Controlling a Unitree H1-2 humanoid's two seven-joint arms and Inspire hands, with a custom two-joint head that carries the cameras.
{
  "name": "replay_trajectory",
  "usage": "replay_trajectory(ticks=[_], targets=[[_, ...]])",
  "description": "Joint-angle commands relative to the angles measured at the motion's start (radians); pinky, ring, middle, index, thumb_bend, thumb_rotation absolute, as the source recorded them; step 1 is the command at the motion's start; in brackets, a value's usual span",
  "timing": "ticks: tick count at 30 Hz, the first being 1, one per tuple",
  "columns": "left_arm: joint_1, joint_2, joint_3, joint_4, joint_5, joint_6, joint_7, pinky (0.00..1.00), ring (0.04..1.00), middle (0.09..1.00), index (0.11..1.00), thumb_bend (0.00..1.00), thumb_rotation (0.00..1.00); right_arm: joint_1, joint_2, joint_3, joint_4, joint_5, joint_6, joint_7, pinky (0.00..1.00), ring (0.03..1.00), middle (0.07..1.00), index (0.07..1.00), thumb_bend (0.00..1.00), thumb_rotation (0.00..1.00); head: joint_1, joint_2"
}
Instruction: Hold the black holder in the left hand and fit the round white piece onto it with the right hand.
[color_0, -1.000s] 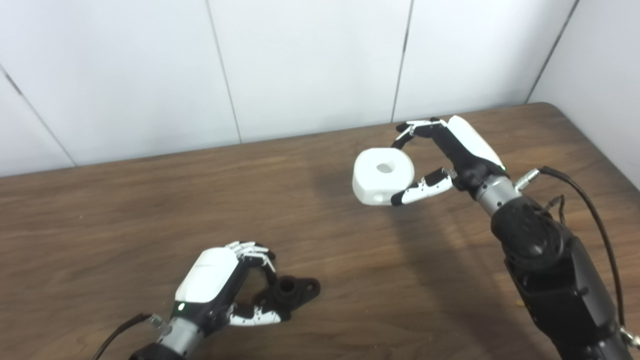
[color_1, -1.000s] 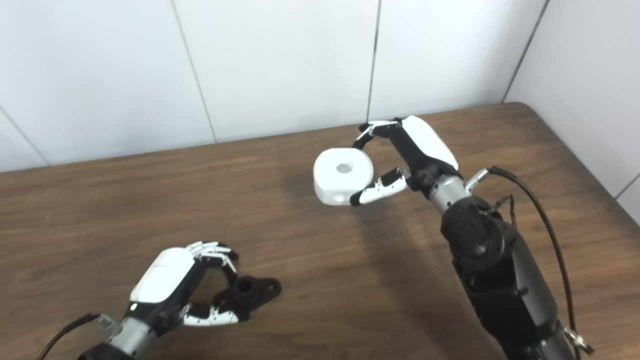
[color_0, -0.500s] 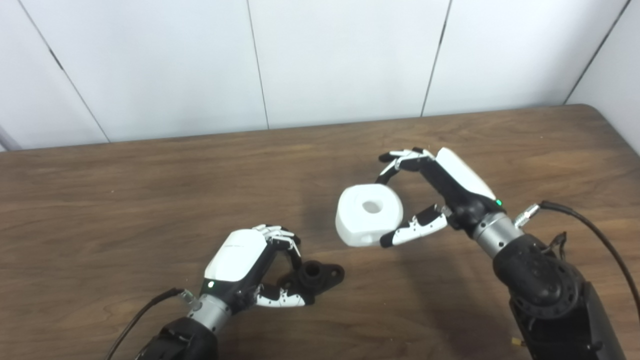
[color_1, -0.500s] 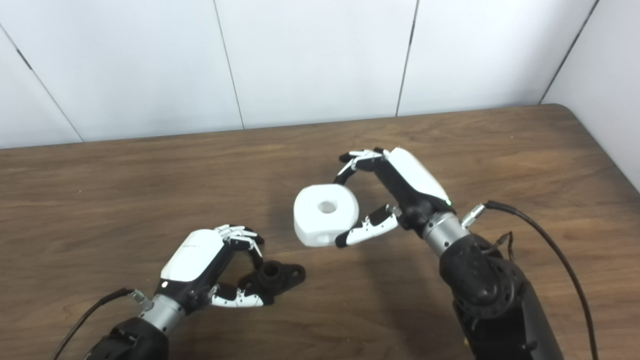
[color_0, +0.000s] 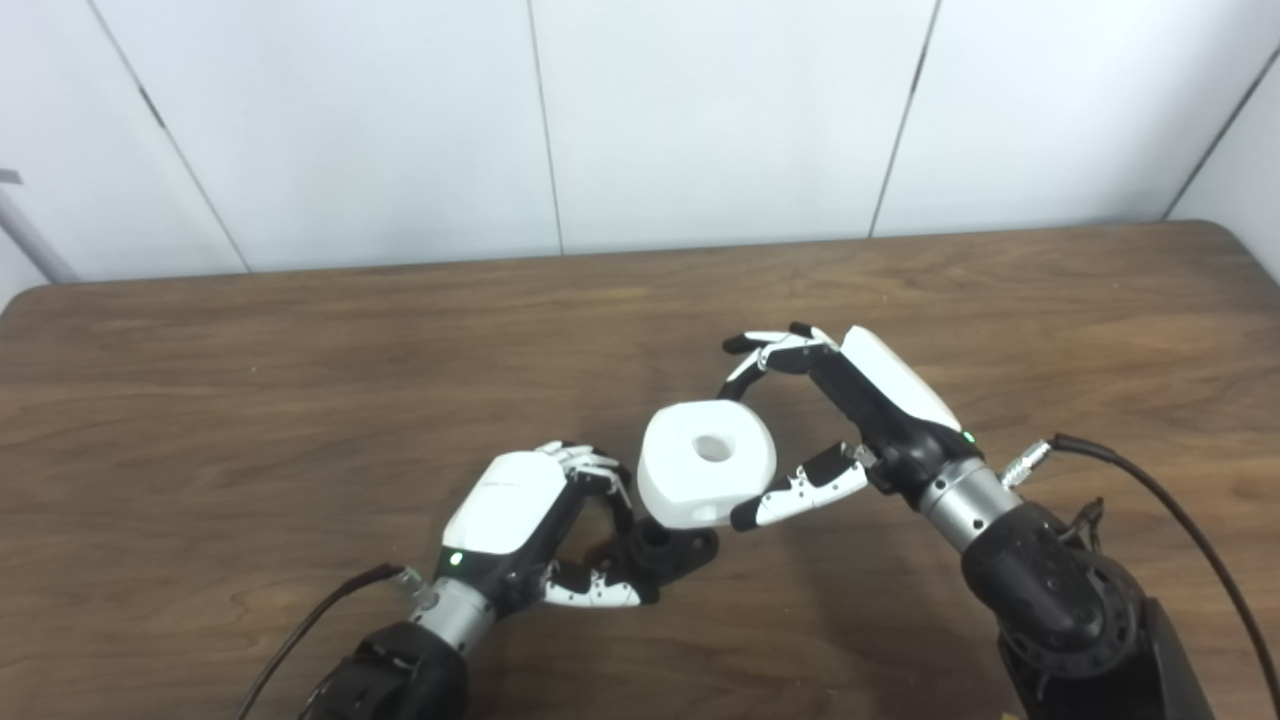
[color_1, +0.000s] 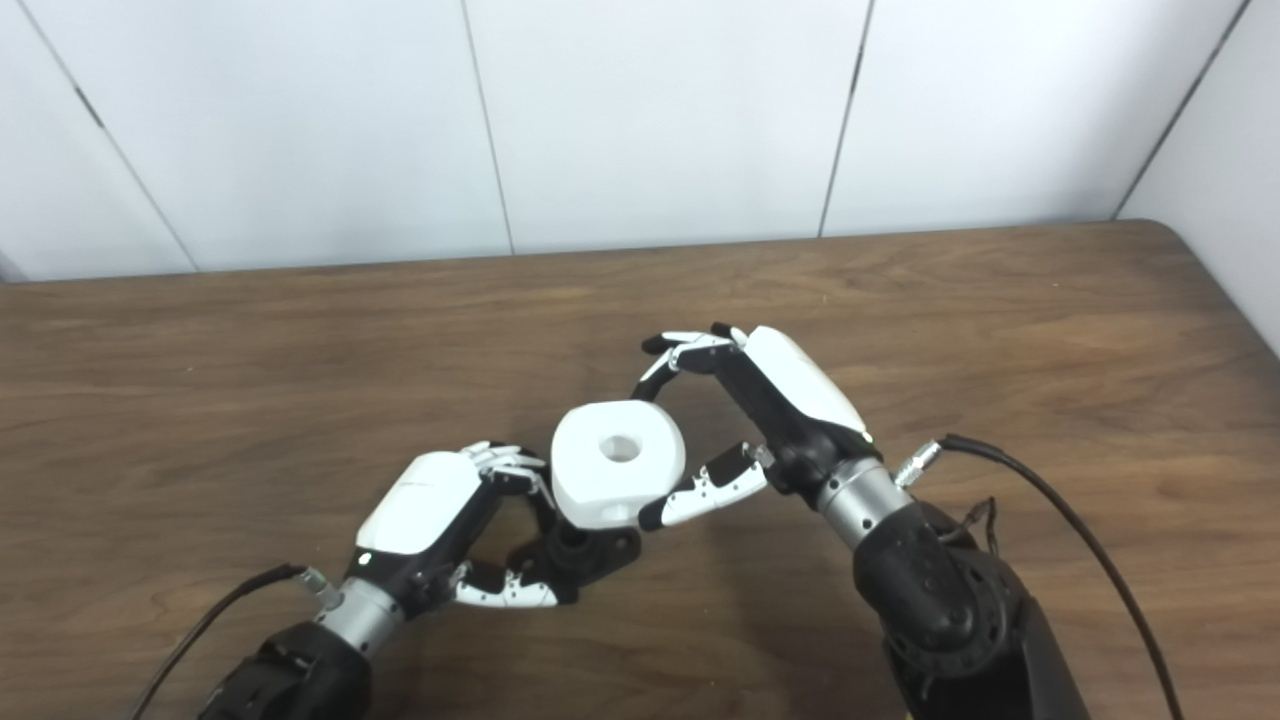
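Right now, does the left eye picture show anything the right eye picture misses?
Only the left eye view shows a grey bar against the wall at the far left. Only the right eye view shows more wall beyond the table's right corner. Both show the left hand gripping the black holder on the table, and the right hand holding the round white piece just above it, in its fingers.

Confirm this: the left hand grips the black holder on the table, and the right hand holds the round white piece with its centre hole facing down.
Wrong on the hole. In the left eye view the round white piece, held by the right hand, shows its centre hole facing up. The left hand does grip the black holder on the table.
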Motion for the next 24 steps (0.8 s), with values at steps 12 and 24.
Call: replay_trajectory(ticks=[12, 24], targets=[[0.001, -0.015, -0.041, 0.043, 0.012, 0.016, -0.019, 0.91, 0.845, 0.772, 0.483, 0.52, 0.06, 0.005, 0.013, 0.033, 0.024, -0.006, -0.103, -0.047, 1.00, 0.906, 0.842, 0.484, 0.52, 0.13, -0.001, 0.006], [0.000, -0.009, -0.042, 0.035, 0.013, 0.017, -0.019, 0.91, 0.844, 0.770, 0.483, 0.52, 0.06, 0.020, 0.009, 0.033, 0.060, -0.002, -0.117, -0.068, 1.00, 0.915, 0.844, 0.484, 0.52, 0.13, -0.015, 0.013]])
